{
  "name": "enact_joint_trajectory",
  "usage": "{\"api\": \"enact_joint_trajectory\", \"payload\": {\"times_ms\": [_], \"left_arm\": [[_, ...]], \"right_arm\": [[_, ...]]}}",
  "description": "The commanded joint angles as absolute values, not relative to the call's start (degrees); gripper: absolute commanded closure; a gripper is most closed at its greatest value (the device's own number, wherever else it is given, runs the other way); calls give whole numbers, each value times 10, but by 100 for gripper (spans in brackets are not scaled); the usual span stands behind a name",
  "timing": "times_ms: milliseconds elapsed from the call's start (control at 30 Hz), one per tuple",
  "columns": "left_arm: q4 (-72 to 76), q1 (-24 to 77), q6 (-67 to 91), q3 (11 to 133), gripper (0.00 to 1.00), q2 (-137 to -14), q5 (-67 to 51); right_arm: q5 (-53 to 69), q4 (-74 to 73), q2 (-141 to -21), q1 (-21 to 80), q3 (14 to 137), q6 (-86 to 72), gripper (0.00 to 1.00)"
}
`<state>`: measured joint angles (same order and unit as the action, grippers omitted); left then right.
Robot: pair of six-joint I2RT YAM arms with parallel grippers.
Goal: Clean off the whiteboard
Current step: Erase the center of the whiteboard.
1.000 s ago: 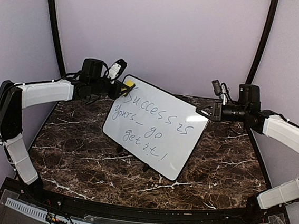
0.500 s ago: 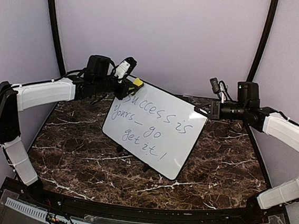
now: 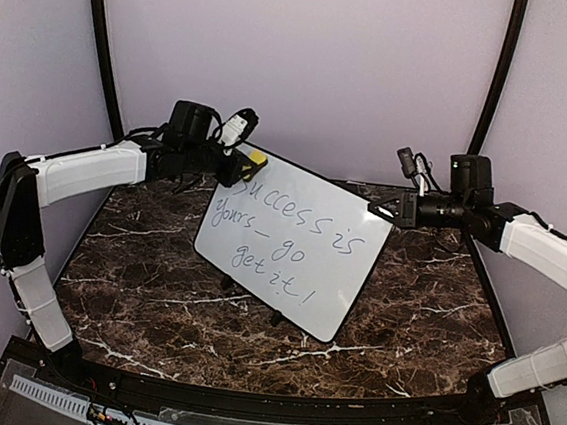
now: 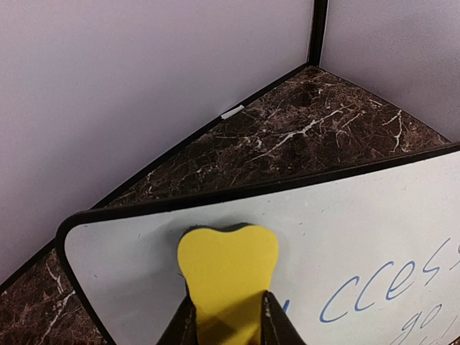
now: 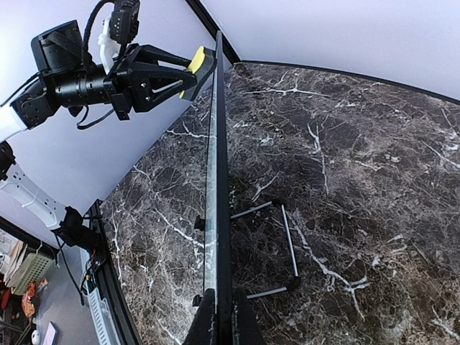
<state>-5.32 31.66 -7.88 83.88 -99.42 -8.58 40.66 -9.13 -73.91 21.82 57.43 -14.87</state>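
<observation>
The whiteboard is standing near the middle of the counter, a dark brown marble-look slab with white veins. The board is a glossy white rectangle with a thin black frame and rounded corners, and it is leaning on a thin silver wire stand. Blue handwriting is running across its face.

The left end effector is pinching a soft yellow eraser, squeezing it into a heart-like shape, and is pressing it against the board's face just below the top edge, near the upper left corner. The right end effector is clamping tight on the board's thin edge at the upper right corner, with a finger on each side.

Compared with a second ago, the eraser is sitting a little higher and further right along the top edge. The first letters of the top word are still showing in "Success is". The board itself is staying where it was.

The board's long axis is running from the far left towards the right, dropping towards the right in the top view. Its face is tilting back, facing up and towards the arm bases.
</observation>
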Motion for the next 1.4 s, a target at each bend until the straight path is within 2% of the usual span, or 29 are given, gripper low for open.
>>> {"api": "enact_joint_trajectory", "payload": {"times_ms": [0,233,633,1100,1367], "left_arm": [[-94,316,-65,840,84,-973,-74],[-89,314,-78,797,84,-972,-52],[-73,299,-28,756,85,-956,-112],[-97,277,-10,897,85,-1011,-150],[-116,279,6,855,85,-996,-157]], "right_arm": [[404,-76,-724,226,593,-118,100],[403,-80,-723,227,594,-115,100],[396,-86,-719,236,595,-102,100],[394,-91,-715,242,592,-90,100],[389,-92,-719,243,594,-89,100]]}}
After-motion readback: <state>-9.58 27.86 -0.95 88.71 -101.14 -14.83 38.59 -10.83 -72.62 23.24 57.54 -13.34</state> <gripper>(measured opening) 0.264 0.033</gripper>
